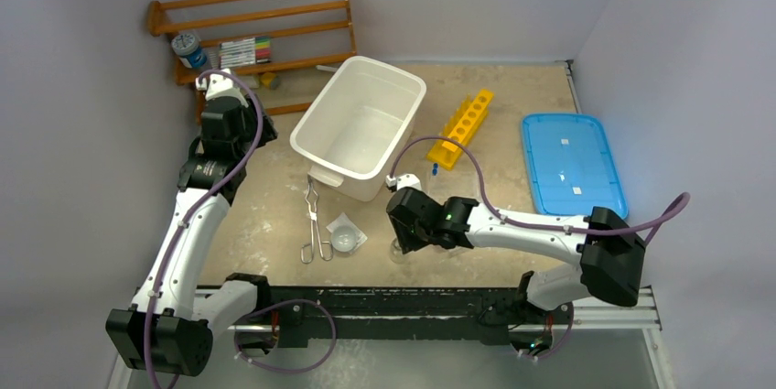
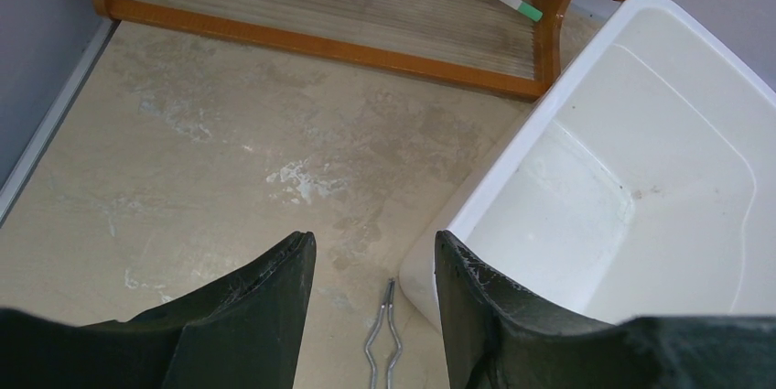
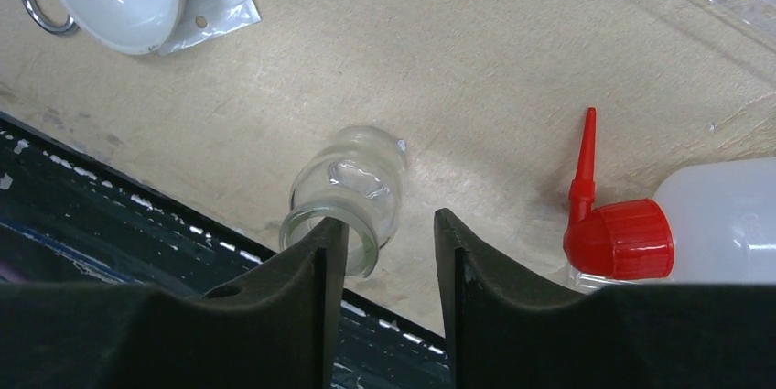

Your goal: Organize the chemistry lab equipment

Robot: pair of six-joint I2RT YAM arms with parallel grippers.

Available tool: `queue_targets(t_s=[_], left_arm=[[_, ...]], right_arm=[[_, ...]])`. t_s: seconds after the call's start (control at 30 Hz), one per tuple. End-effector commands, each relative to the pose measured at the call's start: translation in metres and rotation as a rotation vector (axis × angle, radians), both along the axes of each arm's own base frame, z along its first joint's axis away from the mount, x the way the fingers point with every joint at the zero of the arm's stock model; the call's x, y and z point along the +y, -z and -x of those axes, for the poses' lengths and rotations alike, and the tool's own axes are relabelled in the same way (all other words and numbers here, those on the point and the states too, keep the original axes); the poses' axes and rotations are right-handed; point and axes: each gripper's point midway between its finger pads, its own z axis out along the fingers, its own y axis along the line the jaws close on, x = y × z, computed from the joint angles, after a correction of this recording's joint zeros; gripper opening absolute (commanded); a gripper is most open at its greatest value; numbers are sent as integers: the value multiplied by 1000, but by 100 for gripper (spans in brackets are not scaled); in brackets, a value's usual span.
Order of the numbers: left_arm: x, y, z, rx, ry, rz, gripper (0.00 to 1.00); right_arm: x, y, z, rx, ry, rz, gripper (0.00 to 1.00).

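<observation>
Basically nothing's sorted yet by the look of it; the white rectangular plastic bin (image 1: 361,124) looks empty, while the metal scissor-handled tongs (image 1: 315,224), the round clear dish in its packet (image 1: 345,237), the translucent squeeze bottle with the red cap (image 3: 705,220) and the tiny clear glass jar (image 3: 352,189) all sit out on the beige worktop (image 1: 265,201); so I'd say pretty much the whole job is left. The right hand (image 3: 389,224) is open with nothing in it; the jar stands upright just ahead, in front of one finger rather than in the gap, can't tell if it's touching; the bottle's just off to the other side. The left hand (image 2: 373,243) is open and empty too, hovering beside the bin, well apart from the jar.
</observation>
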Motion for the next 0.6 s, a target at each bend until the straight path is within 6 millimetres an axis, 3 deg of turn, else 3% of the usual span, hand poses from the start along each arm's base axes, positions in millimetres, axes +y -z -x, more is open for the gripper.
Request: queue_targets(t_s=[0.0,0.13,0.27,0.43,0.57], left_arm=[[3,-8,-1,-35,-8,-18,50],[3,-9,-1,-36,-8,-17,50],[3,-8,-1,-34,-8,-18,50],[3,-9,-1,-36,-8,-19,50],[4,-8,-1,-33,-9,-21,50]], right_arm=[[4,-14,-7,-32,20,-14,39],[5,-17,-8,-39,23,-17,22],[6,-22,-10,-48,27,-22,0],[13,-47,-13,-62,-2,-27,0],[16,-87,-27,-137,-24,-35,0]])
